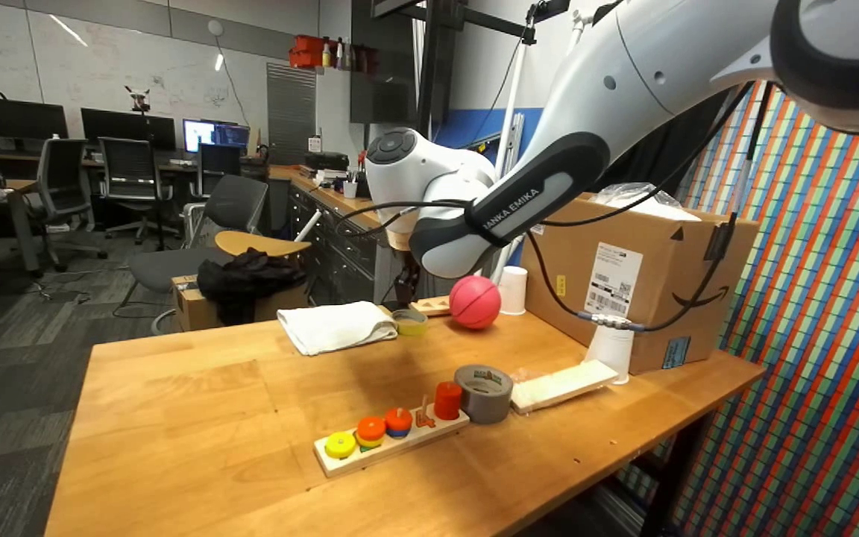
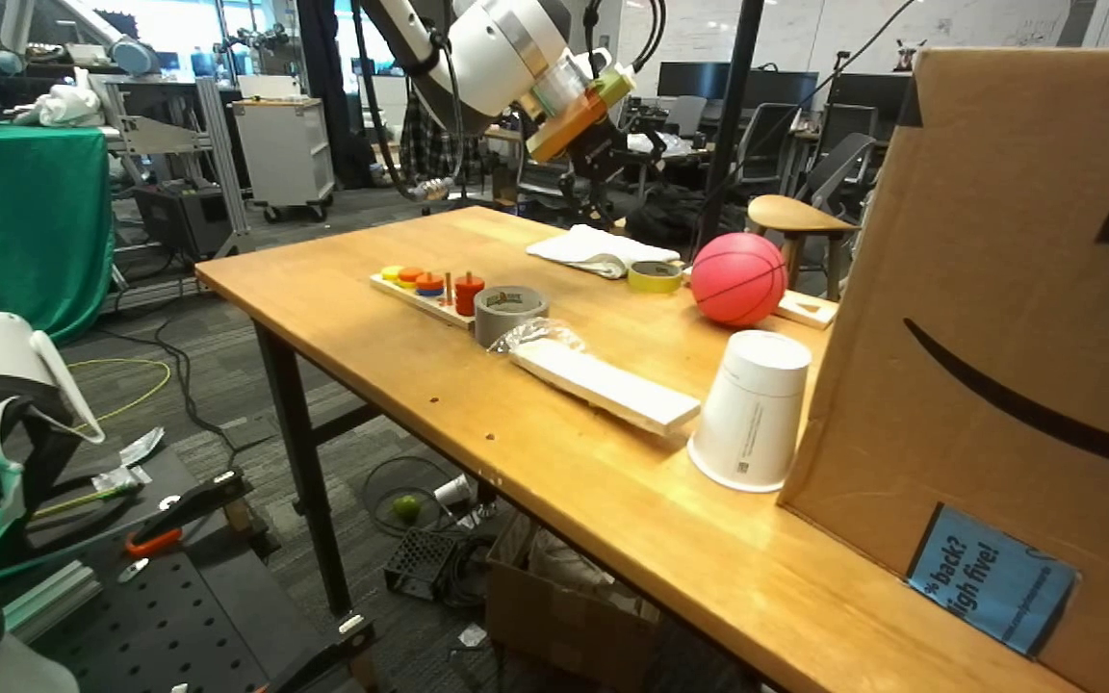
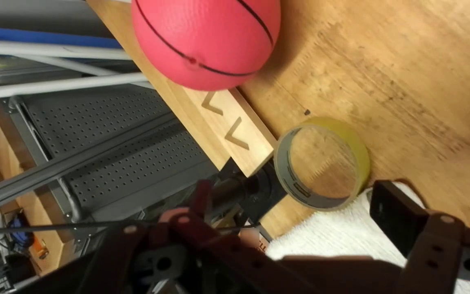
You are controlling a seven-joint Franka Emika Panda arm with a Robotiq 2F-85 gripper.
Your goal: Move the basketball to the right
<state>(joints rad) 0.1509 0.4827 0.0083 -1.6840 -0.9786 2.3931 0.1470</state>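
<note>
The basketball, a pinkish-red ball with dark seams, rests near the table's back edge in both exterior views (image 1: 474,302) (image 2: 738,279). In the wrist view the basketball (image 3: 206,41) fills the upper middle, its top cut off by the frame. My gripper (image 3: 298,200) has its fingers spread wide with nothing held between them. It hovers over the yellow tape roll and white cloth area, apart from the ball and to one side of it. In an exterior view the gripper (image 1: 405,287) is dark and partly hidden behind the arm.
A yellow tape roll (image 3: 322,163) and a white cloth (image 2: 603,250) lie beside the ball. A wooden block (image 3: 239,130) sits by the edge. Close to the ball stand a white cup (image 1: 513,291) and a cardboard box (image 1: 638,276). A grey tape roll (image 2: 510,316) touches a counting toy (image 1: 392,440).
</note>
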